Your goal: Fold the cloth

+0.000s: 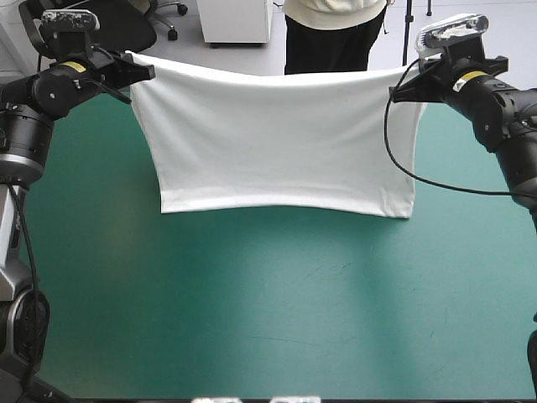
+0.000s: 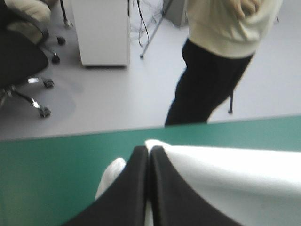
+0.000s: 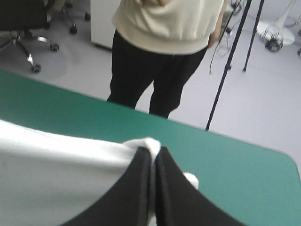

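The white T-shirt (image 1: 277, 138) hangs stretched between my two raised arms near the table's far edge, its lower hem just above the teal-green cover. My left gripper (image 1: 144, 71) is shut on the T-shirt's upper left corner. My right gripper (image 1: 401, 91) is shut on the upper right corner. In the left wrist view the black fingers (image 2: 136, 188) meet in an arch with the T-shirt (image 2: 235, 183) spreading off to one side. The right wrist view shows its fingers (image 3: 141, 188) pinched on the T-shirt (image 3: 51, 174), a white tip poking out above them.
The teal-green table (image 1: 277, 311) stretches bare from the hanging hem to the front edge. The table's far edge lies just beyond both grippers.
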Available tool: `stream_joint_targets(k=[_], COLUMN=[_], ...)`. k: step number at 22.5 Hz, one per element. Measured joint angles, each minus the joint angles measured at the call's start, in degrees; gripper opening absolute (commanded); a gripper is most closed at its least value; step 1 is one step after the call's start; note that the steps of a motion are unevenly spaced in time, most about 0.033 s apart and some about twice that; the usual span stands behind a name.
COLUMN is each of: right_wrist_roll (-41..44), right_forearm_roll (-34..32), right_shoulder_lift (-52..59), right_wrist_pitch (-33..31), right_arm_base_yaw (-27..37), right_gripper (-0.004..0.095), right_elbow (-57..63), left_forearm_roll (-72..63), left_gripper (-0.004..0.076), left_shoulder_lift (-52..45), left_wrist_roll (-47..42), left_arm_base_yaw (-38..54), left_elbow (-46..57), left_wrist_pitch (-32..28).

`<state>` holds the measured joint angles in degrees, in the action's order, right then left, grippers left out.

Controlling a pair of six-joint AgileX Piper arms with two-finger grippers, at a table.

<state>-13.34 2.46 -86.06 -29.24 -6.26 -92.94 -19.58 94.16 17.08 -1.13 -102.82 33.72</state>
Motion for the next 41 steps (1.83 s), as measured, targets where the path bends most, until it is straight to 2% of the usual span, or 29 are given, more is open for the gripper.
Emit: stream_joint_targets(k=[1, 2, 4, 6, 10, 16, 19, 25, 31, 36, 39, 41], right_wrist_roll=[-0.12, -0.51, -0.68, -0.75, -0.71, -0.97, -5.21, -10.01, -13.01, -13.26, -13.2, -13.05], right_forearm_roll=[-0.17, -0.33, -0.33, -0.33, -0.28, 0.77, 5.35, 9.09, 14.77, 15.19, 14.88, 14.57], right_shoulder_lift=[-0.67, -1.55, -2.22, -2.54, -3.7, -4.48, -1.94, 6.67, 13.18, 15.74, 16.37, 16.4], right_wrist_pitch=[3.28, 9.39, 17.67, 22.15, 19.9, 16.16, 13.56, 5.36, -5.58, -14.28, -18.46, -19.64], right_arm_base_yaw=[0.0, 0.0, 0.0, 0.0, 0.0, 0.0, 0.0, 0.0, 0.0, 0.0, 0.0, 0.0], right_gripper=[-0.0018, -0.0017, -0.0017, -0.0018, -0.0017, -0.0018, -0.0018, -0.0018, -0.0017, -0.0017, -0.0017, -0.0017], right_elbow=[0.05, 0.05, 0.05, 0.05, 2.1, 15.04, 23.3, 33.65, 40.03, 41.81, 43.5, 44.51], left_forearm_roll=[-0.07, -0.75, -1.5, -1.5, -1.64, -1.58, -1.46, 0.52, 4.61, 9.96, 11.54, 12.55], left_gripper=[-0.0018, -0.0018, -0.0018, -0.0018, -0.0018, -0.0018, -0.0018, -0.0018, -0.0018, -0.0018, -0.0018, -0.0018], left_shoulder_lift=[0.17, 0.24, 0.24, 0.24, 0.71, 0.97, -0.78, -8.46, -15.98, -19.71, -21.22, -21.49], left_wrist_roll=[0.0, 0.0, 0.0, 0.96, 2.48, 3.29, 5.19, 7.22, 4.74, 0.08, -0.73, -0.93], left_arm_base_yaw=[0.0, 0.0, 0.0, 0.0, -0.59, -4.72, -6.52, -6.73, -4.59, -3.89, -3.89, -3.89], left_elbow=[0.07, 0.14, 0.14, 0.14, 3.18, 21.93, 30.23, 39.57, 46.73, 49.51, 50.79, 51.44], left_wrist_pitch=[-3.42, -10.5, -19.02, -22.01, -18.22, -20.0, -20.06, -13.98, -3.46, 3.7, 9.18, 10.61])
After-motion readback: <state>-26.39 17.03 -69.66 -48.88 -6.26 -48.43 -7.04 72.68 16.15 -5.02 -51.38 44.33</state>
